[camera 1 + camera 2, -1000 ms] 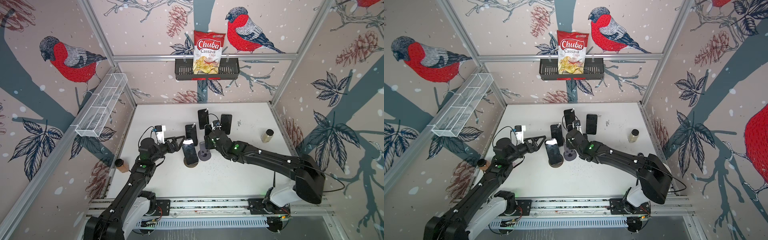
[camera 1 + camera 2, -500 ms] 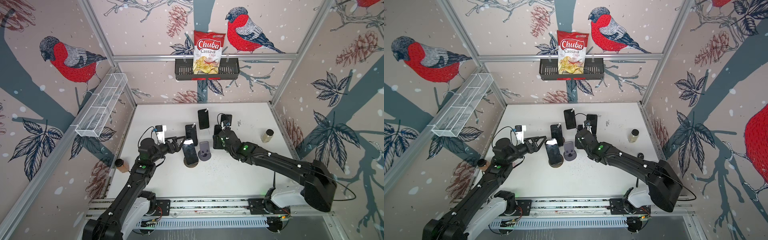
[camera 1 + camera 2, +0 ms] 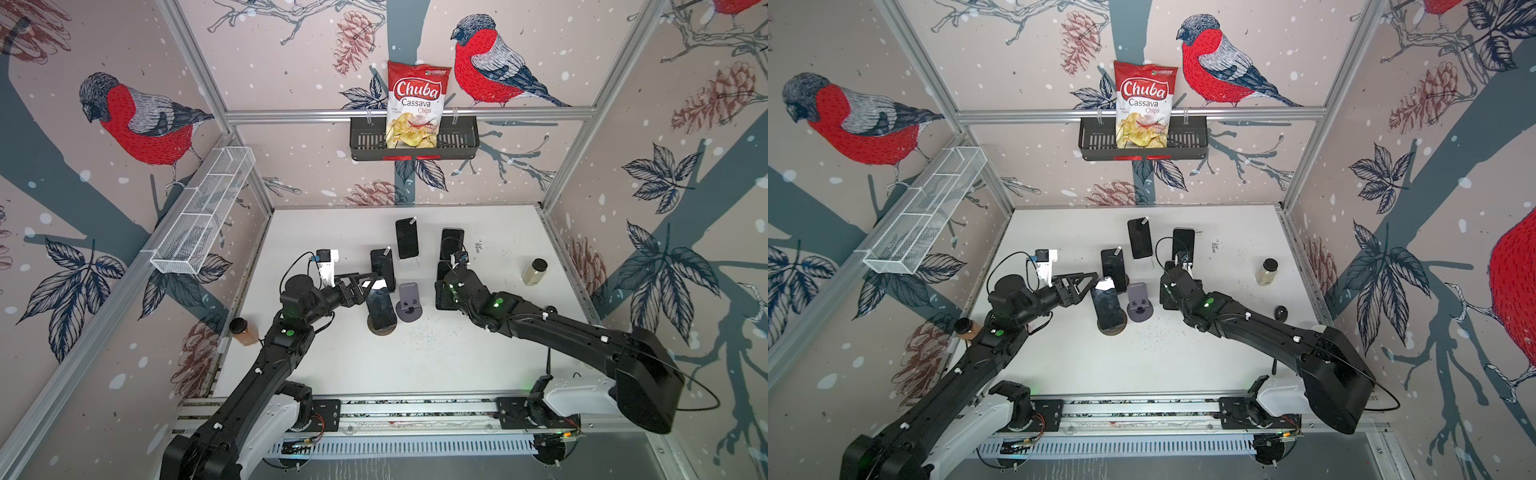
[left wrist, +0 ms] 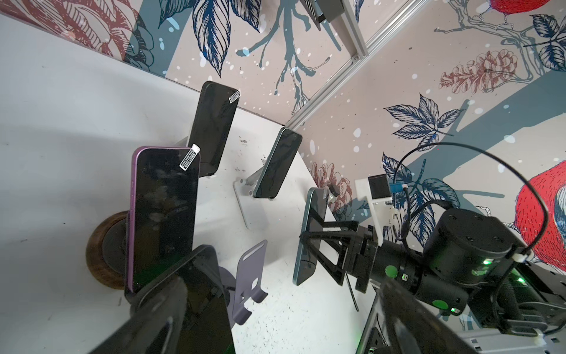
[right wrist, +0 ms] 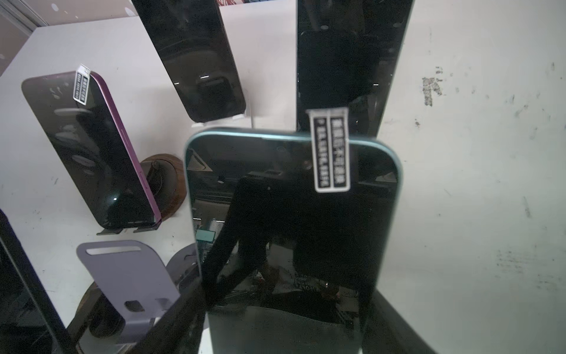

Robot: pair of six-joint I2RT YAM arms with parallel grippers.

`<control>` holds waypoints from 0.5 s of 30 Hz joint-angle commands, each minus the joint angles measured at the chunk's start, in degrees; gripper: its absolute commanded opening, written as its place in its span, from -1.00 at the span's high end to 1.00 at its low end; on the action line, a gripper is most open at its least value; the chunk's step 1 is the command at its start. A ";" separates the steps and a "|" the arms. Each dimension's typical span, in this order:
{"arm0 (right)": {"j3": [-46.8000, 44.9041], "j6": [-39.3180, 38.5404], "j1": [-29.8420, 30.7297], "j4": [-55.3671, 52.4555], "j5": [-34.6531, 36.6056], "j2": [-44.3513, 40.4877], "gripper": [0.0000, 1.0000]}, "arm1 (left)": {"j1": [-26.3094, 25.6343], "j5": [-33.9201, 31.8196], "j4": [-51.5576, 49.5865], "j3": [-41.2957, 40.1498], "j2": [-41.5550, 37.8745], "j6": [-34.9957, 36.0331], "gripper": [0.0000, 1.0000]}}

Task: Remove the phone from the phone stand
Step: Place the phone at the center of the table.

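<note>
Right arm has swung its claw [image 3: 444, 291] away from the purple phone stand [image 3: 408, 298] toward the right half of the tabletop [image 3: 457, 361], carrying the teal-edged phone [image 3: 441, 301] with it. Left arm looks unchanged.

Tabletop: white, scuffed, with dark specks near the middle.

Right arm: reaches in from the front right. Claw is clamped across the phone's sides and holds it upright. Screen is dark, with a white sticker [image 5: 332, 150] at its top edge. The phone is just right of the stand and clear of it. Cannot tell if its lower edge touches the tabletop.

Left arm: claw [image 3: 365, 286] is spread wide and grips nothing, just beside the top of a second phone [image 3: 380, 309] that leans on a round wooden base [image 3: 382, 330].

Behind these, three more dark phones stand on holders: a purple-edged one [image 3: 382, 264], a rear one [image 3: 407, 239] and a right-hand one [image 3: 452, 245].

Phone stand: bare, purple, just right of the wooden base.

Small items: a pale jar [image 3: 534, 272] far right and an amber jar [image 3: 243, 332] at the left edge.
</note>
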 commanded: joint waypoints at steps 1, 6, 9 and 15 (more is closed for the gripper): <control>-0.87 1.21 -0.13 1.73 -0.88 -0.45 -0.33 | -0.73 -0.69 2.61 1.11 0.54 0.19 -0.95; -2.16 1.39 -0.18 2.51 -2.64 0.27 -0.33 | -2.59 -0.92 1.94 2.54 2.39 1.30 -0.95; -2.96 1.39 -0.26 2.74 -3.49 0.75 -0.33 | -4.14 -1.49 1.69 3.16 3.42 2.03 -0.95; -4.48 1.56 -0.26 3.11 -5.67 1.42 -0.32 | -6.54 -4.24 -1.84 5.15 5.99 3.77 -0.95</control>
